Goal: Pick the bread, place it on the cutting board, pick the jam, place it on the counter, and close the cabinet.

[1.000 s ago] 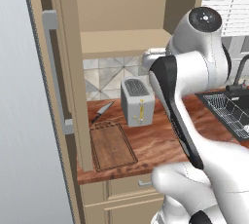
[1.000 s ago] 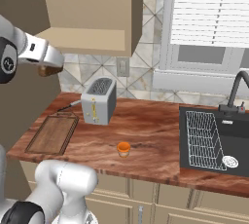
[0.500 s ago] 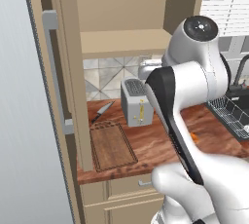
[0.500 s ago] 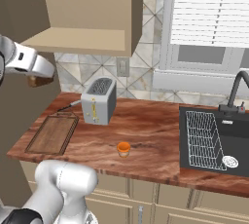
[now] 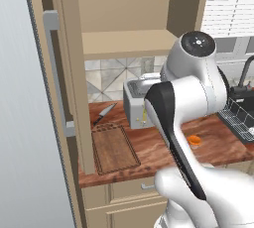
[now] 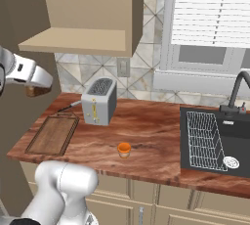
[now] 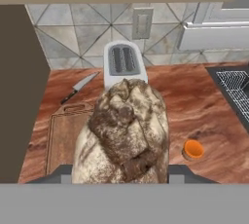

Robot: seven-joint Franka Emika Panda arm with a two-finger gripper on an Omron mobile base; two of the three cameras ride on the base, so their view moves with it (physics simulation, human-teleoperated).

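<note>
The arm has swung away from the open cabinet [image 5: 124,48] over the last second, its hand drawing out to the left end of the desk [image 6: 156,136], and it carries the bread [image 7: 124,135] with it: in the hand view the loaf sits right between the finger tips, so the pincer [image 7: 121,177] is clenched on it. In the right base view the bread [image 6: 33,91] shows as a small brown lump under the white wrist, held in the air well above the cutting board [image 6: 52,133]. To my eye the pick is done and the carry is under way; what remains is to bring the loaf down over the board, which lies at the desk's left end, in front of the knife [image 7: 78,87] and beside the toaster [image 6: 99,101]. The jam [image 6: 124,149] already stands on the desk near the front edge, apart from everything else, so after the bread only the cabinet door [image 5: 62,73] looks left to shut. The loaf is rough and crusty, dark brown with floury pale patches, an uneven rounded lump; the board is flat wood with a grooved rim; the desk is streaky reddish wood; the toaster is smooth grey metal
</note>
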